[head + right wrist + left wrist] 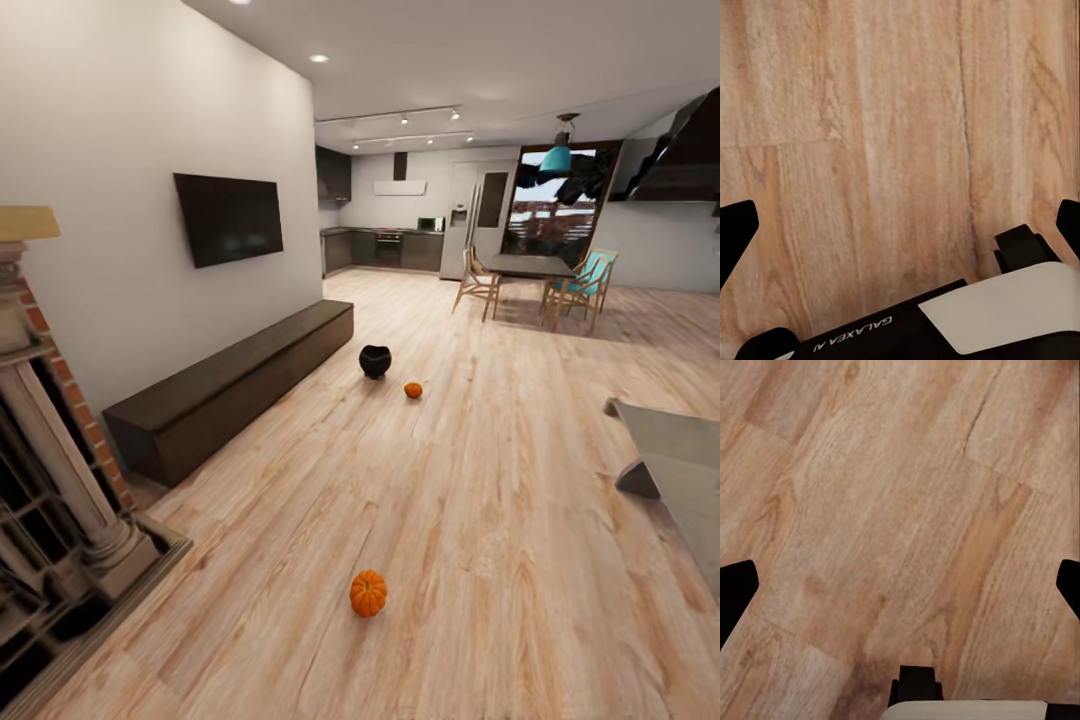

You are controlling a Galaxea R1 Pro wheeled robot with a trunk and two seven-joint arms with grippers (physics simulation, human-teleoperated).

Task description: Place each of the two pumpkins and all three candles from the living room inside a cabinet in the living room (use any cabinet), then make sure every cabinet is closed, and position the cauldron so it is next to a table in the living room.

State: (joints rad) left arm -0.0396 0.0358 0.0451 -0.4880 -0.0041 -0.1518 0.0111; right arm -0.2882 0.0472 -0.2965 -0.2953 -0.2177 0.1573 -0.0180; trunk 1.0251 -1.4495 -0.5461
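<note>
One orange pumpkin [368,593] lies on the wood floor close in front of me. A second pumpkin [413,390] sits farther off, just right of the black cauldron [375,361]. The cauldron stands on the floor near the far end of the long dark brown cabinet [230,385], which runs along the left wall with its fronts shut. The candles are out of view. My left gripper [900,585] hangs open over bare floorboards, its dark fingertips [735,592] at the frame edges. My right gripper [900,225] is open too, above the floor, with nothing between its fingers.
A brick fireplace with a white column [60,470] stands at the near left. A grey table [680,450] juts in at the right. A dining table [530,265] with chairs and the kitchen lie at the far end. A TV [228,216] hangs above the cabinet.
</note>
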